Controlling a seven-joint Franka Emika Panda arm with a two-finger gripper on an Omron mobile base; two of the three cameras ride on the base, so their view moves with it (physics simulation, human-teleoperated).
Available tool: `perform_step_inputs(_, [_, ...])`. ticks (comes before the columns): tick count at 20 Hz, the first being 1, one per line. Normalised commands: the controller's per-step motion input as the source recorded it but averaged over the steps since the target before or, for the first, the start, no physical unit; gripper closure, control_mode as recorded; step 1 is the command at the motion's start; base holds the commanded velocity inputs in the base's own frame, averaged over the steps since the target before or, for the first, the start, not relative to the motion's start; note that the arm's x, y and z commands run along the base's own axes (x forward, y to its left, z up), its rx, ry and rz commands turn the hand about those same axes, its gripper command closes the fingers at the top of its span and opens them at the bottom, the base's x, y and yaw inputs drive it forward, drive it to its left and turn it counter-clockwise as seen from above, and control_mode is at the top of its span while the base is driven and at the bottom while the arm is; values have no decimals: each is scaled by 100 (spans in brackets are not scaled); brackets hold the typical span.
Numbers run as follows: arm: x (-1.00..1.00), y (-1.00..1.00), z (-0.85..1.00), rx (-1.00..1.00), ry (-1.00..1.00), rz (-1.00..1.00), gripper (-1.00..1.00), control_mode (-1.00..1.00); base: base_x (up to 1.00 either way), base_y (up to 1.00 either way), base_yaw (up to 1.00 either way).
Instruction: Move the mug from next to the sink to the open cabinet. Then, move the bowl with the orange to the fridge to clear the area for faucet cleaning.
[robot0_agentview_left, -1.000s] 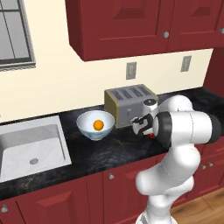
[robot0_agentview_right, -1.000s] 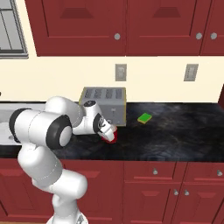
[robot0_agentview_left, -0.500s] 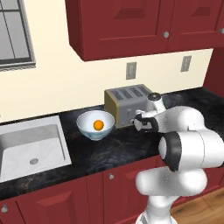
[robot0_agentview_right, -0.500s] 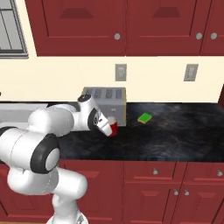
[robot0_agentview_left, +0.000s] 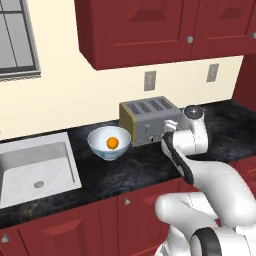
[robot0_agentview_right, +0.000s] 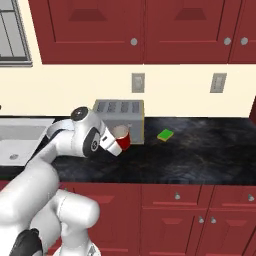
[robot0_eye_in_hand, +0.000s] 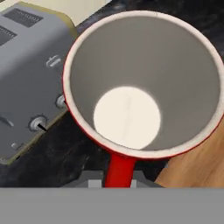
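Dark red cabinets (robot0_agentview_left: 150, 30) hang over a black speckled stone tabletop (robot0_agentview_right: 200, 155) with a wide white-grey sink (robot0_agentview_left: 35, 165) at its left end. Near the wall stands a grey four-slot toaster (robot0_agentview_left: 147, 120). Just left of it sits the round pale-blue-tinted bowl (robot0_agentview_left: 108, 145) holding the small orange (robot0_agentview_left: 113, 143). The pincer (robot0_agentview_right: 111, 145) grips a red mug with a white inside (robot0_agentview_right: 121, 137) by its handle, tilted, in front of the toaster.

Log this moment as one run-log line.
phase: carrying | held: red mug with white inside, by handle | gripper: shut | near: grey four-slot toaster | pending: white bowl with orange
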Motion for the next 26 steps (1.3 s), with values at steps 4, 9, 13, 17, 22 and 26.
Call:
perform_step_inputs(4, [0,0,0,0,0,0,100,100,-100,-1,36])
perform_step_inputs(9, [0,0,0,0,0,0,100,100,-52,5,78])
perform_step_inputs(13, [0,0,0,0,0,0,100,100,-10,1,94])
perform_step_inputs(17, [0,0,0,0,0,0,100,100,0,0,98])
perform_step_inputs(22, [0,0,0,0,0,0,100,100,0,0,98])
perform_step_inputs(26, [0,0,0,0,0,0,100,100,0,0,98])
